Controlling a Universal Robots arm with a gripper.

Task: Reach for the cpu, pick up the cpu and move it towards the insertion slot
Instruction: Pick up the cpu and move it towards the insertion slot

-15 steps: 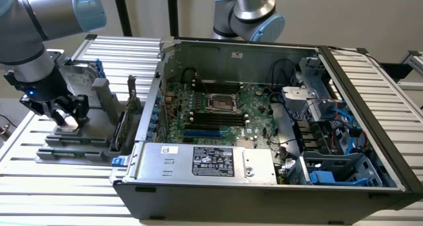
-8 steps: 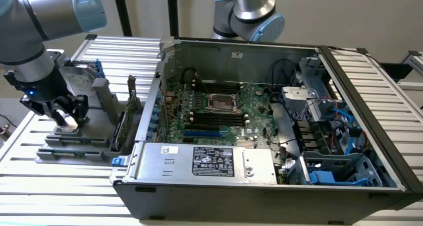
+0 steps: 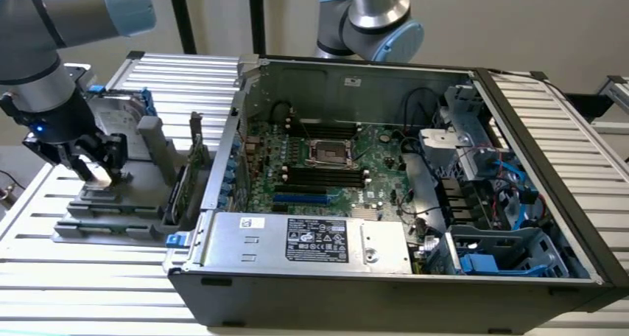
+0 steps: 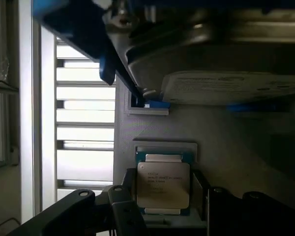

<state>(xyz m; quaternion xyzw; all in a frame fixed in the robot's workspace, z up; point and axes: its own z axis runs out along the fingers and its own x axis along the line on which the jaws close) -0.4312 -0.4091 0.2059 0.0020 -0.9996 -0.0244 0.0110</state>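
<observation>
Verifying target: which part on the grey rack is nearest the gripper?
The cpu: small flat silver chip under the gripper; the hard drive stands upright beyond.

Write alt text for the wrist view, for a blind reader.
A silver-topped cpu lies flat in a grey holder, with the gripper close around it. Beyond it is a silver hard drive with blue rails, and a white slatted table shows beside the holder.
</observation>
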